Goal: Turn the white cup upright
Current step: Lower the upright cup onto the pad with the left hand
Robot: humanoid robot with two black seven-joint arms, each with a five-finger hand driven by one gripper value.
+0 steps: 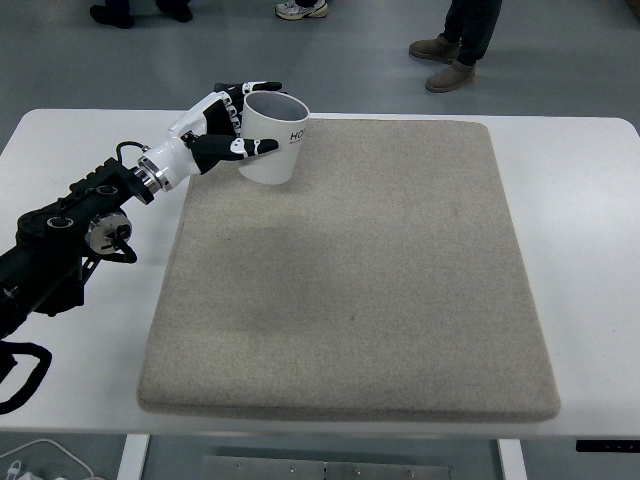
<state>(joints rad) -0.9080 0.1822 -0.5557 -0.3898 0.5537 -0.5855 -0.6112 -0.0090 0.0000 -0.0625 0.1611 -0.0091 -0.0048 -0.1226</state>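
From my remote station I see first the white table, which fills nearly the whole view. On it lies a big beige felt mat, covering the centre and reaching toward the far edge. Beyond the table, at about 12 and 1 o'clock, the shoes and legs of some persons stand on the grey floor.

The left arm comes in from 9 o'clock and stretches up toward 11 o'clock. Its left hand is closed around the white cup: the thumb lies across the near side of the wall, and the other fingers wrap the far side by the rim. The right arm I do not see anywhere.

The cup is at the far left corner of the mat, about 11 o'clock from the centre. Its mouth points up and a little away from me, so I judge it is already turned nearly upright. I cannot tell if its base rests on the mat or if the cup is only held up in the hand.

In my judgement the flip is mostly done. What is left is to settle the cup flat, open the fingers and take the hand away without tipping it.
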